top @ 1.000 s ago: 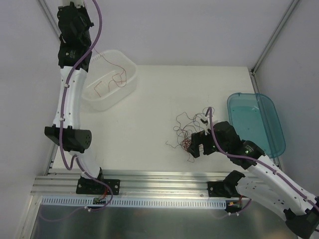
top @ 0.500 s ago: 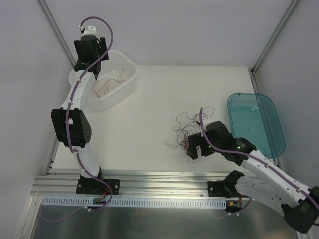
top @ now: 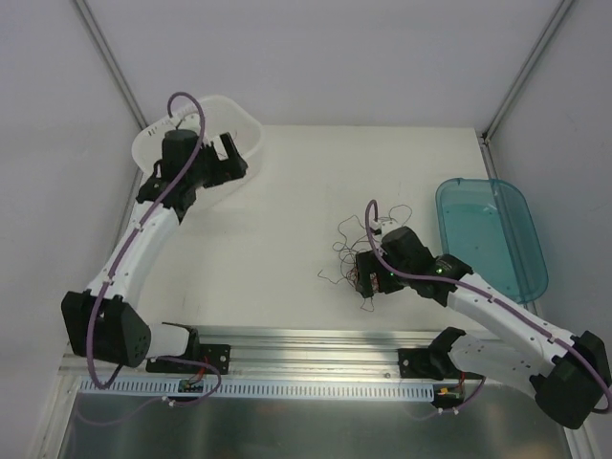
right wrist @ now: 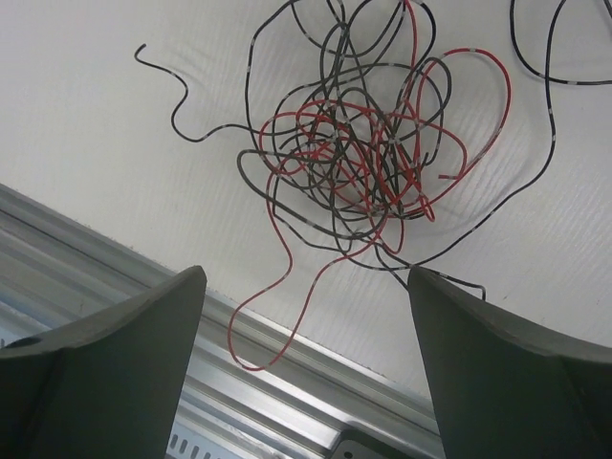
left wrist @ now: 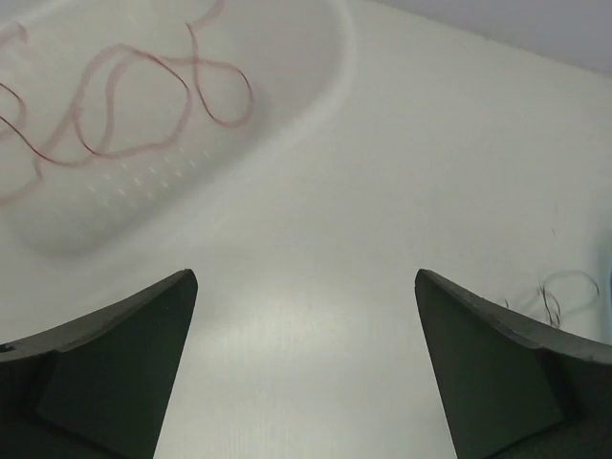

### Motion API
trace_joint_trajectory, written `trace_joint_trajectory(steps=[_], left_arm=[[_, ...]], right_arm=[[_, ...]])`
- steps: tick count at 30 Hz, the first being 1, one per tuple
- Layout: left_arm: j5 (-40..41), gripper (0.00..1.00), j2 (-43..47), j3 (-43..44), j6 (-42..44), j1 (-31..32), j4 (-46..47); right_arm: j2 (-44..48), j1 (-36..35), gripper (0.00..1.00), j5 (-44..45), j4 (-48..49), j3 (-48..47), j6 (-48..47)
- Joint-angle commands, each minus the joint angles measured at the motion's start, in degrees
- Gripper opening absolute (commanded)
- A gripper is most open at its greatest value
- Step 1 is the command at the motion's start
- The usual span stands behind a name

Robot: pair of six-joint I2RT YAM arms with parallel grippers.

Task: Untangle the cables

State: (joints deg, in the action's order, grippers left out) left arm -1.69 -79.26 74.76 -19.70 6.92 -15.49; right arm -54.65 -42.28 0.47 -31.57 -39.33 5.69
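**Red and black cables (right wrist: 354, 153) knotted by the bench's (top: 287, 220) near edge**

One tangle, right of centre, with stray ends curling outward. The right gripper (right wrist: 306, 282) hovers directly above it, jaws spread, gripping nothing. The left gripper (left wrist: 304, 287) hangs wide open beside the white tub (top: 251, 126) at the far-left corner, with looping red wire (left wrist: 115, 105) inside. The blue tray (top: 492, 239) sits at the right edge. Two arms, two containers, one knot.
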Motion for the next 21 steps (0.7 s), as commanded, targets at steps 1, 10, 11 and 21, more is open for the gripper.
trace_joint_trajectory(steps=[1, 10, 11, 21], left_arm=[[-5.0, 0.99, 7.4, -11.6, -8.6, 8.1, -2.5], [-1.4, 0.99, 19.1, -35.5, -19.0, 33.1, -2.4], [-0.8, 0.99, 20.1, -36.7, -21.9, 34.4, -2.3], [7.6, 0.99, 22.1, -39.1, -28.5, 46.8, -1.1]], right_arm=[[-1.3, -0.3, 0.9, 2.5, 3.4, -1.0, 2.3], [-1.5, 0.1, 0.72, 11.7, 4.3, 0.0, 3.1], [-1.7, 0.3, 0.71, 11.8, 4.4, 0.0, 2.9], [-8.8, 4.6, 0.55, 7.4, 11.8, 2.2, 2.4]])
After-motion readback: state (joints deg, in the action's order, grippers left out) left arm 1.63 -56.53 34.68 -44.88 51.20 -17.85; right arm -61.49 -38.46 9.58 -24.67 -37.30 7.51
